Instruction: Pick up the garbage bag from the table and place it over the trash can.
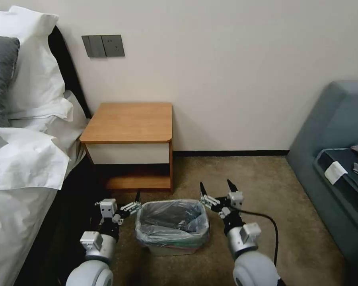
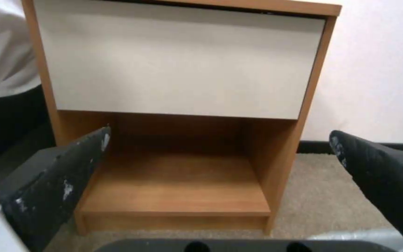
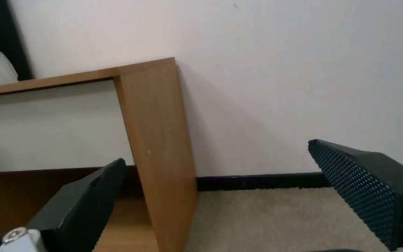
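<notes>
Working low over the carpet (image 1: 266, 178), just on the near side of the table (image 1: 131, 121), with both arms reaching down. Flanking the trash can (image 1: 169, 249), one gripper at each side, probably so as to handle the liner's edge from both ends at once.

Lining the trash can rather than lying on the table: the garbage bag (image 1: 173, 222), sagging into the hollow, its rim folding outward over the lip all round, with a greenish band showing along the near edge. Judging by that, nearing the end of the task, with little more than settling the plastic and backing away left to do.

Hovering just beside the can's left rim, toward its far corner: the left gripper (image 1: 136, 201), fingers spread apart and pinching nothing, pointing at the table's low shelf. Hovering just beside the far right corner: the right gripper (image 1: 216, 184), fingers likewise spread wide, holding nothing, tips aiming toward the wall (image 1: 226, 79) beyond the table's right side.

Sitting very close to the folded plastic on the left side; whether touching it or just clear of it, impossible to tell. Standing slightly apart from it on the right. Spreading the fingers this way fits a release, not a grip.
</notes>
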Available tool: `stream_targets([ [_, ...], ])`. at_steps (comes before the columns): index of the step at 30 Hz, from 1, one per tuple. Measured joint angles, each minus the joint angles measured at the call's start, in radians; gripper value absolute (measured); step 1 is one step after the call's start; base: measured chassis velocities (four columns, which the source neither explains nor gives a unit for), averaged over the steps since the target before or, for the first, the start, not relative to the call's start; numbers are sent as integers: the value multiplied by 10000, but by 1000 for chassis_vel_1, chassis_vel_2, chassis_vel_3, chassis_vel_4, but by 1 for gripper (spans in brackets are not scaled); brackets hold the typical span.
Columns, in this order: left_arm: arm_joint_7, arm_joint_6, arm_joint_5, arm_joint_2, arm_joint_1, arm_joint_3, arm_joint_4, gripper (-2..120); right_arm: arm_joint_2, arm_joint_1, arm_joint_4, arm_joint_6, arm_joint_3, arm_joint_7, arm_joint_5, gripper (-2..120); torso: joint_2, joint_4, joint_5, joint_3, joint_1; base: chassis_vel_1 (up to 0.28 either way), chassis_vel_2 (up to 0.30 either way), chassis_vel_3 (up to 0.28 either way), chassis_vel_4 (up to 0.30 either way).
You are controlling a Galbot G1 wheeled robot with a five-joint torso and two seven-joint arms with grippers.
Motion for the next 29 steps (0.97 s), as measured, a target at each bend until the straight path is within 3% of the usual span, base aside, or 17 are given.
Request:
stream_targets([
  [6, -25, -6, 17, -18, 47, 1, -3, 101, 150, -58, -103, 123, 80, -63, -34, 100, 0, 0, 0, 0, 0, 0, 0, 0, 0],
  [29, -74, 135, -47, -19, 39, 11, -39, 100, 122, -23, -87, 99, 80, -73, 59, 100, 0, 0, 1, 1, 0, 0, 0, 0, 0],
])
